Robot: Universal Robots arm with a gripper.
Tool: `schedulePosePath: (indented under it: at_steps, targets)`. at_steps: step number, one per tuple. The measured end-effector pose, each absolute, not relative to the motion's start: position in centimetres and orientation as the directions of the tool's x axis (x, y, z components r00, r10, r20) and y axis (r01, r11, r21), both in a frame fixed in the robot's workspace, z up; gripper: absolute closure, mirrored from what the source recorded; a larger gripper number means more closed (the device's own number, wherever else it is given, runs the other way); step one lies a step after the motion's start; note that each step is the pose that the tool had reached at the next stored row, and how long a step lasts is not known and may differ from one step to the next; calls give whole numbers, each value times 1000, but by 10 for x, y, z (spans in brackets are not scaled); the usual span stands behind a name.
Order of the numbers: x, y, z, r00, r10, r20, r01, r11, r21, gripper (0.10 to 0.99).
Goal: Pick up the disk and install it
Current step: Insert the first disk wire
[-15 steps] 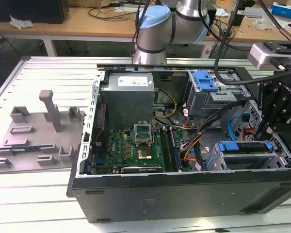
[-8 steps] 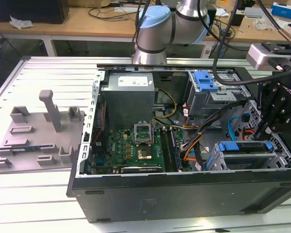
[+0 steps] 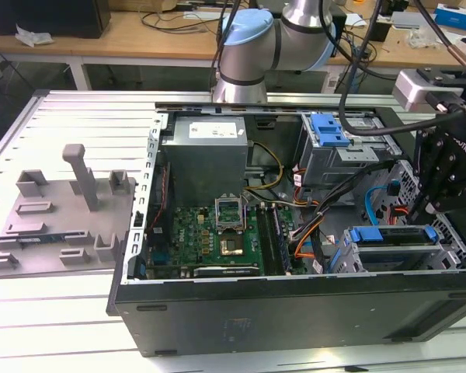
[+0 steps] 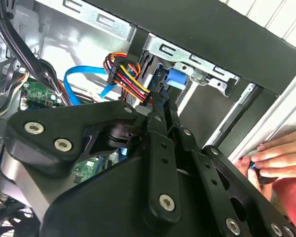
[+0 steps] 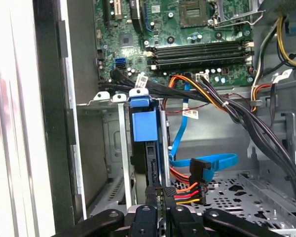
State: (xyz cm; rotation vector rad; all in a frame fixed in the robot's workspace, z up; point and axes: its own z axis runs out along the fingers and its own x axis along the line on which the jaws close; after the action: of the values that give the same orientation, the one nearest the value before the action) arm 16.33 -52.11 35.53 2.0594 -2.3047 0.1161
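Silver-metal hard disk with blue plastic frame seated on edge in grey metal drive cage, inside open black computer case. Gripper at disk's exposed edge; jaws drawn together, nearly touching.

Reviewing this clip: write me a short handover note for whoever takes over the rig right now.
Gripper: shut, right at the end of the disk; contact cannot be told.
Disk: standing in a slot of the drive cage inside the computer case.
Done: disk is in the cage.
Left: full seating cannot be confirmed from here.
Note: a person's hand is at the case's outer edge.
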Motion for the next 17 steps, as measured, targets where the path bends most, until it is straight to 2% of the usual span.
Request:
schedulePosePath:
  at_steps: [17]
  targets:
    - [161,-520,354,-80,-993,86,-997,78,-24,918]
